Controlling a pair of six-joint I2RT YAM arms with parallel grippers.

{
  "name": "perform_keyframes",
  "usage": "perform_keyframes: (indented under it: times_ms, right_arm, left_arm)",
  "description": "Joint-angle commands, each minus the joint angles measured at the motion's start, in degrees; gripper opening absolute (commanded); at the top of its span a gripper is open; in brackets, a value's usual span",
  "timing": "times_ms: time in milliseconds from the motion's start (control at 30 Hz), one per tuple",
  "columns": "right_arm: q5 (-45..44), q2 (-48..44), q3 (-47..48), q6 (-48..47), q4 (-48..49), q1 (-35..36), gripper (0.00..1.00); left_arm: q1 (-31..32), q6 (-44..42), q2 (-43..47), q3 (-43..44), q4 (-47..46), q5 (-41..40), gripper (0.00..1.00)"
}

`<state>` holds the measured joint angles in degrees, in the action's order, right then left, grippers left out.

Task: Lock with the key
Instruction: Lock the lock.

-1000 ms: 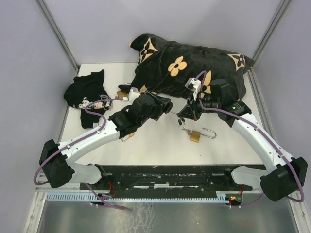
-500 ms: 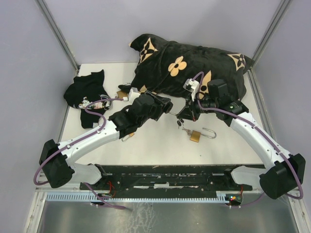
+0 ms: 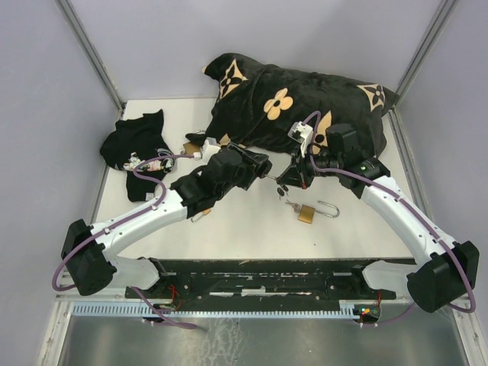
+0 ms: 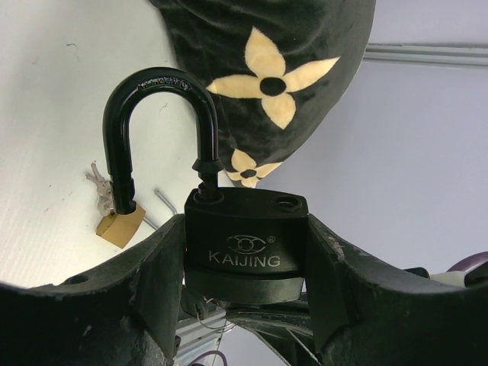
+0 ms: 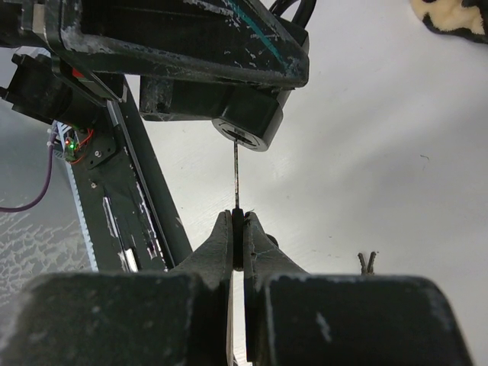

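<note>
The black padlock (image 4: pixel 245 248), rigid, likely heavy and smooth, best held by its flat sides, sat clamped in the left gripper (image 4: pixel 245 267) above the table (image 3: pixel 229 229), shackle (image 4: pixel 156 84) open, while the right gripper (image 5: pixel 239 227) pinched the thin, bendable key (image 5: pixel 235 179), its tip seemingly in the keyhole (image 5: pixel 245 136).
</note>
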<state>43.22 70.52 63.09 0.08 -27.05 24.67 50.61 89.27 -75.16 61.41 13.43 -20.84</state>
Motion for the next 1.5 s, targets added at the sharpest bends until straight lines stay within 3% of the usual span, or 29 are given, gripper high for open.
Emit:
perform_keyframes:
  times_ms: [0,233,1467]
  right_arm:
    - [-0.07,0.34,2.31,1.57,3.2,0.22,0.02]
    - [-4.8,-1.05,1.69,2.58,4.72,0.07,0.02]
    - [2.17,0.09,-1.04,4.49,4.94,-0.37,0.02]
  left_arm:
    - [0.38,1.47,3.26,0.74,-6.37,-0.73,0.03]
    - [0.58,1.69,3.22,0.56,-6.33,-0.89,0.03]
    - [0.88,1.43,3.71,1.43,-4.59,-2.82,0.03]
